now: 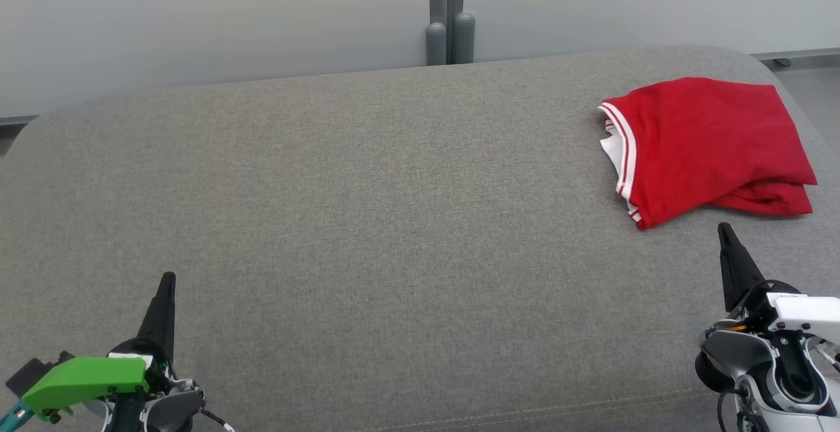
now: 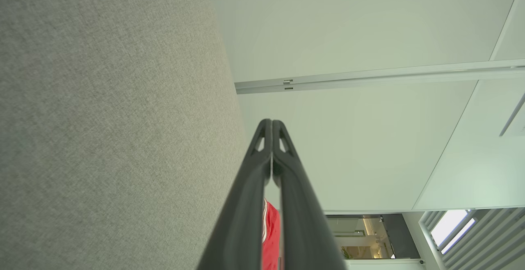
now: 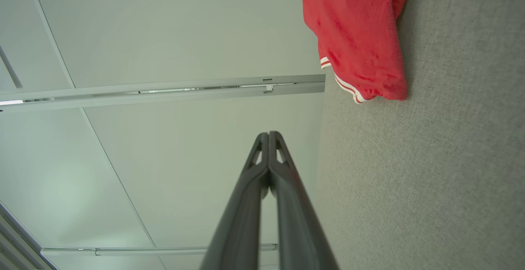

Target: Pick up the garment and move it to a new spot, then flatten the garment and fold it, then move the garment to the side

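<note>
I had both pairs of fingers pressed shut with nothing in them. The left fingers (image 1: 164,293) sat low over the near part of the gray padded counter (image 1: 394,209), and the right fingers (image 1: 730,248) sat further forward on the other side.

The red shirt (image 1: 709,143) lay folded just ahead of the right fingers, a little to their inner side and not touching them. From the left fingers it was well off, ahead and far across to the right. Its white-striped hem faced the open middle of the counter, and its far and outer edges came close to the counter's rounded far right corner. The lower layer stuck out a bit along the edge nearest the right fingers.

Through the right wrist camera, the shut tips (image 3: 268,136) pointed past the counter's far edge at the pale wall, with the shirt (image 3: 357,36) ahead and off to one side. Through the left wrist camera, a sliver of the shirt (image 2: 271,237) showed between the left finger shanks (image 2: 271,126).

Between the two pairs of fingers, and all the way ahead of the left pair to the far edge, the cloth lay bare. Beyond that edge stood the wall (image 1: 197,18) and a gray post (image 1: 449,25).
</note>
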`<state>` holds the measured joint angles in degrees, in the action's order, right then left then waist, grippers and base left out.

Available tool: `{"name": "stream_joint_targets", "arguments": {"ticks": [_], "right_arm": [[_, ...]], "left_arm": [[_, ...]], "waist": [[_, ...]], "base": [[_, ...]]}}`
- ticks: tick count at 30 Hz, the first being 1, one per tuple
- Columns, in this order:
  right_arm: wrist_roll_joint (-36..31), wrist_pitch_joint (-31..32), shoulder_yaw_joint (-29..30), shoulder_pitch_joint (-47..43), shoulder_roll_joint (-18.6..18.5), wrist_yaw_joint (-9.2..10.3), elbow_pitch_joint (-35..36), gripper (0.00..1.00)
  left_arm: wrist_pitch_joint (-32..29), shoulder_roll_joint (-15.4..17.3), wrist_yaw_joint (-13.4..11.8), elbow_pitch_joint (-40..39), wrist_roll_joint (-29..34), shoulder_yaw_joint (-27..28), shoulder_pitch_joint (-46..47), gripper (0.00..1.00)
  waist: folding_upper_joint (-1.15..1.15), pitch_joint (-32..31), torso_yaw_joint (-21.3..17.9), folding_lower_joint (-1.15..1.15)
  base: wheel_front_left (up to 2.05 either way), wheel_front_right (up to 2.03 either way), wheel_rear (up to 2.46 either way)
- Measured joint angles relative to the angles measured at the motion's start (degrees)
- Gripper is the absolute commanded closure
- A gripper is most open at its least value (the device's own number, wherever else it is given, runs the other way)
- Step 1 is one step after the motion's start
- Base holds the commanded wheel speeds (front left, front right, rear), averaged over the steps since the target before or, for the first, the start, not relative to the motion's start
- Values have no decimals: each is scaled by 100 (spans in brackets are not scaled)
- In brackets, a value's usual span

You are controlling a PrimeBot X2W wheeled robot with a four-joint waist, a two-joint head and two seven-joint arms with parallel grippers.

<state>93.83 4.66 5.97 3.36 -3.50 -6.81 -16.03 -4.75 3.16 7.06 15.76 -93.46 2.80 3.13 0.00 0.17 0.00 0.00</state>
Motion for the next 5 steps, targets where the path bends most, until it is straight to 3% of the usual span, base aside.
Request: {"name": "stream_joint_targets", "arguments": {"ticks": [5], "right_arm": [[0, 0, 2, 0, 0, 0, 0, 100]], "left_arm": [[0, -1, 1, -1, 0, 2, 0, 100]], "waist": [[0, 0, 0, 0]], "base": [[0, 0, 0]]}}
